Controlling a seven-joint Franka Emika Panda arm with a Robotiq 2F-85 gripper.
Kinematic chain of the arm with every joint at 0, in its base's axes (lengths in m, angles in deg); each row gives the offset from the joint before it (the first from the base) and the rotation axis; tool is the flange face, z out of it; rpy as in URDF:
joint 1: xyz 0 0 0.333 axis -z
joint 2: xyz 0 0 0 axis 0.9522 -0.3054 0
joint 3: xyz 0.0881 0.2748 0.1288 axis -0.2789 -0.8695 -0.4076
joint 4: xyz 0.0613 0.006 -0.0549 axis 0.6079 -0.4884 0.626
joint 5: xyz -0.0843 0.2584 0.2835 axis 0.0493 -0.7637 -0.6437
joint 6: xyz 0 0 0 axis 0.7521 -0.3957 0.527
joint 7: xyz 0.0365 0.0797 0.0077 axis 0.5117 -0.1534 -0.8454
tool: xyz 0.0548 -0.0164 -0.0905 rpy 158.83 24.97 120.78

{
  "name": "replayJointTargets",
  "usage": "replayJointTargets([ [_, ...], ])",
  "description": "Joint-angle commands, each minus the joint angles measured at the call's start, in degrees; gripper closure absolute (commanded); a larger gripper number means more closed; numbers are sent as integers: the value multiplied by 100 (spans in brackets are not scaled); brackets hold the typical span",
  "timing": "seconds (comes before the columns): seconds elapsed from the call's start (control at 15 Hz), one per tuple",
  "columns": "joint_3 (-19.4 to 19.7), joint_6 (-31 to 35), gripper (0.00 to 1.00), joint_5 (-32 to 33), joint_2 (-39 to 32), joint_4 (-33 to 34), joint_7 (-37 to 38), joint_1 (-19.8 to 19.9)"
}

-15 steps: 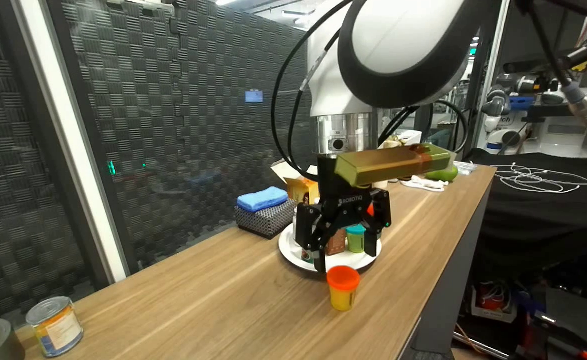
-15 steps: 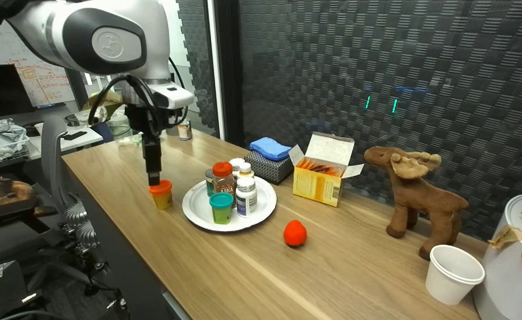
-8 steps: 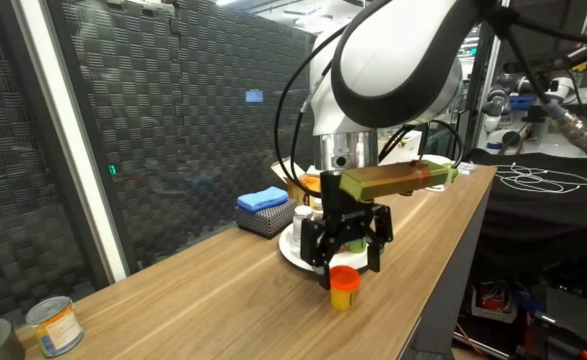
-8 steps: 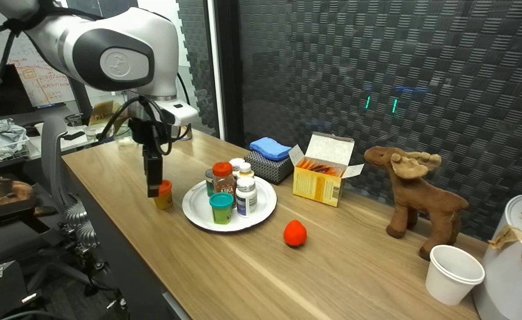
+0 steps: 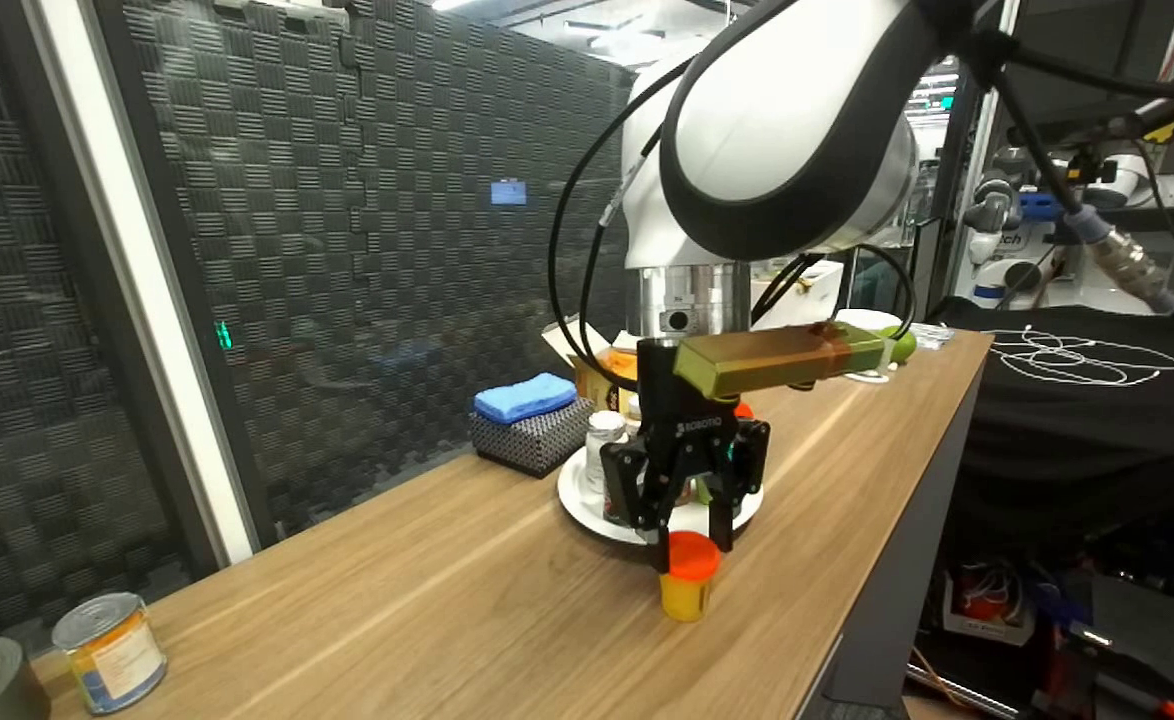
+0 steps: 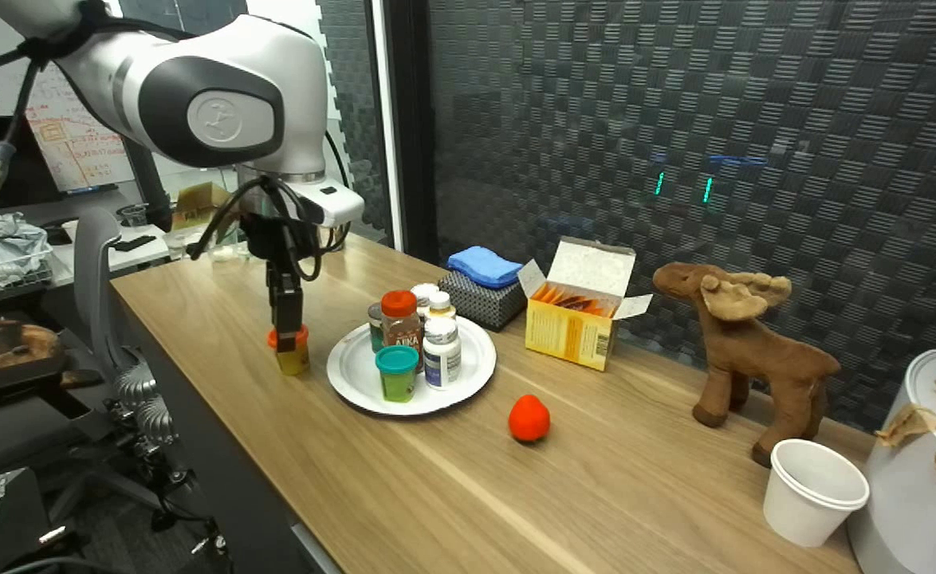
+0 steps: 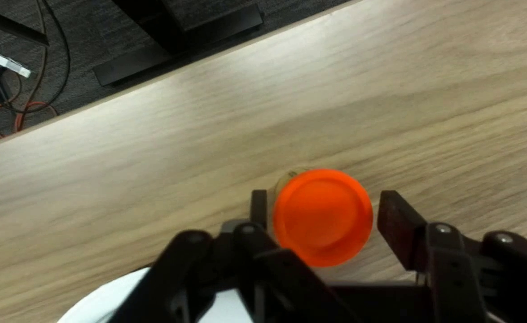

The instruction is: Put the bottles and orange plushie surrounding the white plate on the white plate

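Wrist view, pale wood-grain tabletop (image 7: 133, 179): spreads beneath the black two-fingered gripper (image 7: 324, 214).
Round white plate (image 6: 352, 383): flat on the tabletop, near the gripper, off to one side.
Gripper: jaws parted slightly wider than the yellow plastic tub with a flat orange-red lid (image 7: 322, 220) between them, slim gaps showing on both sides, nothing gripped.
Brown jar with a red lid (image 6: 401, 325), white-capped bottles (image 6: 442, 357), green tub with a teal lid (image 6: 397, 376): upright on the plate, apart from the gripper.
Yellow plastic tub: upright directly below the gripper's body.
Orange plushie (image 6: 529, 418): small, round, well apart from the gripper, past the plate in an exterior view.
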Motion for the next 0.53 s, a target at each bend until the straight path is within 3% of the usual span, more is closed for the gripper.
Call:
replayJointTargets([
  [0.0,29,61,67,-1,-85,153,-119,-5],
  [0.07,31,55,71,12,-93,174,-110,-9],
  [0.47,24,27,71,91,-74,198,-61,-42],
])
